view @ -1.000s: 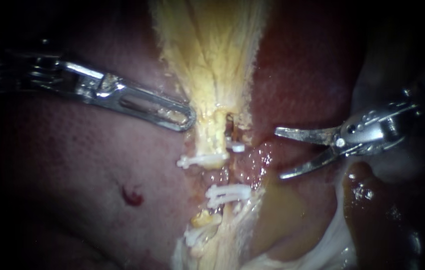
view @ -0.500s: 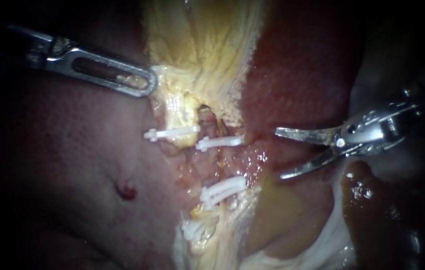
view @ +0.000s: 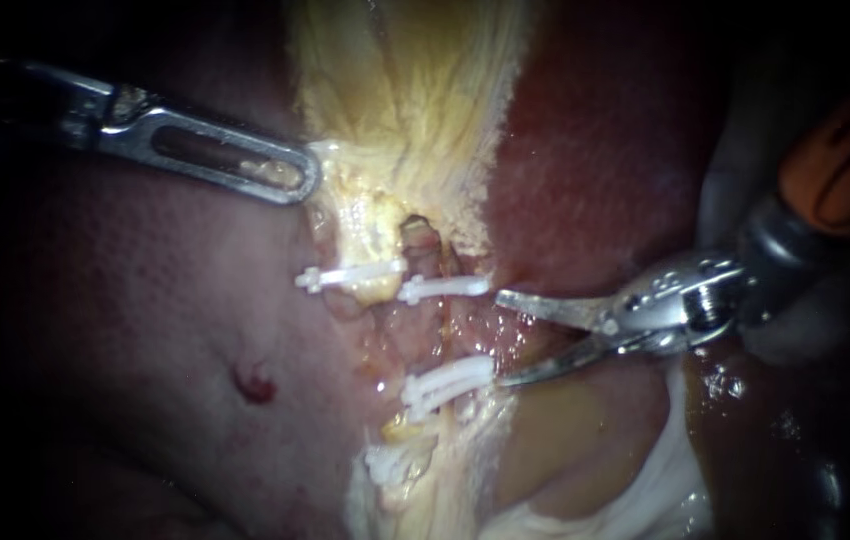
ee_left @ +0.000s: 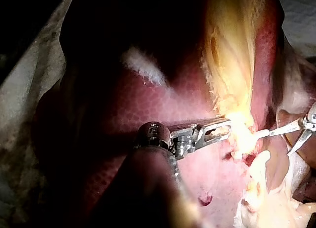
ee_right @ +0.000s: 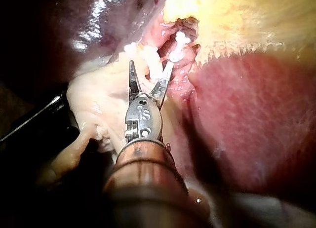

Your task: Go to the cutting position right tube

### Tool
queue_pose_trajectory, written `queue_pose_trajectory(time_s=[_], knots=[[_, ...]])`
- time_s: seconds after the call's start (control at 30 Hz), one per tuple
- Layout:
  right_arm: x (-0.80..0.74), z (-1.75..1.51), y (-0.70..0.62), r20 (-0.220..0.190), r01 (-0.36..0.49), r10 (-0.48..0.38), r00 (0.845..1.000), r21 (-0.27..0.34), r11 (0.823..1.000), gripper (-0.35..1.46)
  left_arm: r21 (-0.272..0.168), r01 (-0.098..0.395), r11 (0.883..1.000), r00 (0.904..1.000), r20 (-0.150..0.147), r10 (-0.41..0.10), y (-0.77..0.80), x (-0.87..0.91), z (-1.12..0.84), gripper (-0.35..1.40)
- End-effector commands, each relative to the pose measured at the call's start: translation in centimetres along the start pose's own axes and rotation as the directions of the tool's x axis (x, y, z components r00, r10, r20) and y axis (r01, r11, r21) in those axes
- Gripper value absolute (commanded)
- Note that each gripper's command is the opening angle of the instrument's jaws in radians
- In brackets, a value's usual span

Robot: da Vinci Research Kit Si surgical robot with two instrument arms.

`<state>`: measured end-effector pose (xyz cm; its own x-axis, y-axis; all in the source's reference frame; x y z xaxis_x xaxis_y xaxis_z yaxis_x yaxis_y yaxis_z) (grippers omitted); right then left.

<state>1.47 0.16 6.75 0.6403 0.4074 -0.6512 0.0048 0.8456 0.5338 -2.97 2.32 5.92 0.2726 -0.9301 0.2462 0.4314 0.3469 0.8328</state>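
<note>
The yellowish gallbladder narrows downward into two tubes that carry white clips. My left instrument is shut on the gallbladder's lower edge and holds it toward the left; in the left wrist view its jaws grip the same pale tissue. The right tube shows as a reddish strand between an upper clip and a lower clip. My right instrument has open blades, just right of that strand, level with the gap between the clips. In the right wrist view its blades gape just short of the clips.
Dark red liver lies right of the gallbladder, paler liver with a small red spot to the left. Another clip sits on the left tube and one more lower down. Whitish fatty tissue lies under the right instrument.
The left instrument drew the gallbladder edge up and left, spreading the two tubes, then held still. The right instrument moved left toward the right tube, blades still open.
</note>
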Motion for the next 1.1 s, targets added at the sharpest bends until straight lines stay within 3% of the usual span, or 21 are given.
queue_pose_trajectory(time_s=[0.03, 0.4, 0.7, 0.9, 1.1], knots=[[-0.02, 0.05, 0.02, 0.002, -0.008, 0.008, 1.0, 0.006, 1.0, 1.44, 0.003, -0.001, 1.0, 1.0, -0.002, 0.001, 0.0, 0.0, 0.0, -0.35], [-0.05, 0.55, 0.21, 0.007, -0.054, 0.054, 0.999, 0.074, 0.996, 1.44, 0.003, -0.002, 1.0, 1.0, -0.003, 0.002, -0.01, 0.03, 0.03, -0.35], [0.0, 0.62, 0.24, -0.114, 0.01, 0.016, 0.993, 0.229, 0.973, 1.44, 0.003, -0.002, 1.0, 1.0, -0.003, 0.002, 0.0, 0.03, 0.03, -0.35], [0.01, 0.62, 0.26, -0.154, 0.053, -0.001, 0.988, 0.338, 0.94, 1.44, 0.006, -0.002, 1.0, 1.0, -0.005, 0.002, 0.0, 0.03, 0.04, -0.35], [0.04, 0.72, 0.26, -0.164, 0.068, -0.006, 0.986, 0.374, 0.925, 1.44, 0.006, -0.003, 1.0, 1.0, -0.005, 0.003, 0.01, 0.03, 0.04, -0.35]])
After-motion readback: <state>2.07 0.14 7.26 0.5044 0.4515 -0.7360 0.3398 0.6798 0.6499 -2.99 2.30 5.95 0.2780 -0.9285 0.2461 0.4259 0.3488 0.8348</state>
